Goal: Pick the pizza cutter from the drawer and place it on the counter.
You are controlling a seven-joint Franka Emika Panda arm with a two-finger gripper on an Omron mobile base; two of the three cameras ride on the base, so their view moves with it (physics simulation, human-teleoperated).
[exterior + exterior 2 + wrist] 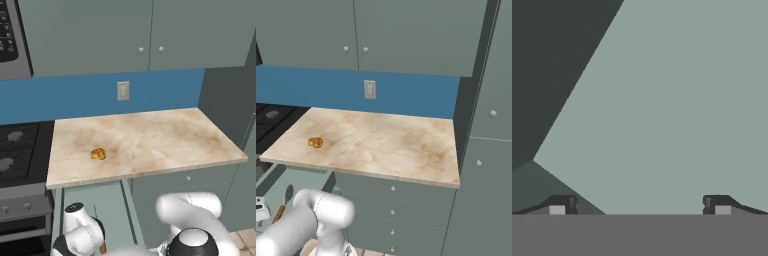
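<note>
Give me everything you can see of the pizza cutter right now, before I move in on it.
The pizza cutter lies in the open drawer below the counter's left end. In the right base view it shows a slim orange-brown wooden-looking handle toward the lower left and a grey round disc blade at the upper right, joined by a thin neck. It lies flat and slanted. The white arm covers part of the drawer beside it; the open gripper holds nothing.

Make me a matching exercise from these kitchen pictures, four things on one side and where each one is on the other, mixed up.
Things:
1. pizza cutter
2. pastry
3. wall outlet
4. gripper

Places:
A. on the blue backsplash
B. on the counter, near the stove
C. lying in the open drawer
D. open, facing a pale grey-green surface

Pairs: 1-C, 2-B, 3-A, 4-D
</note>
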